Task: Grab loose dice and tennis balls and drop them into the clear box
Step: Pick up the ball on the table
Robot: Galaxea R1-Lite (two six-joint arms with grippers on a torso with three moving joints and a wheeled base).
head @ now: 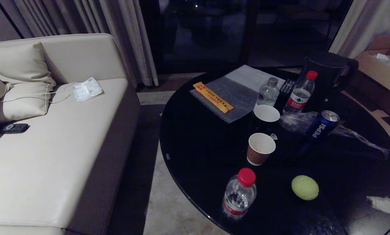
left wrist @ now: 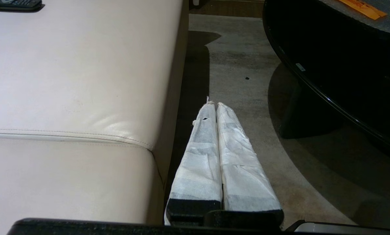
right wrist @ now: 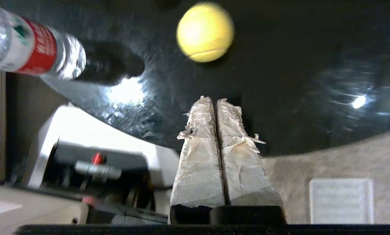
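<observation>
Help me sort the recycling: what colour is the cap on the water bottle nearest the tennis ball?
Red. The water bottle's cap shows best in the head view, left of the tennis ball.

- A round black table [head: 198, 143] was seen to the right of a cream sofa [head: 51, 156].
- Two cushions [head: 22, 78] were propped at the sofa's far end, with a white packet and cord [head: 85, 88] beside them and a dark remote [head: 15, 128] on the seat.
- A capped water bottle [head: 239, 194] was placed near the table's front edge.
- Two paper cups [head: 261, 148] were set upright near the middle, just beside a Pepsi can [head: 322, 125].
- A grey mat [head: 227, 98] bearing a yellow strip [head: 213, 97] was laid further back.
- Two more bottles [head: 299, 93] and a black kettle [head: 328, 71] were grouped behind.
- A cardboard box [head: 382, 70] was visible at the far right.
</observation>
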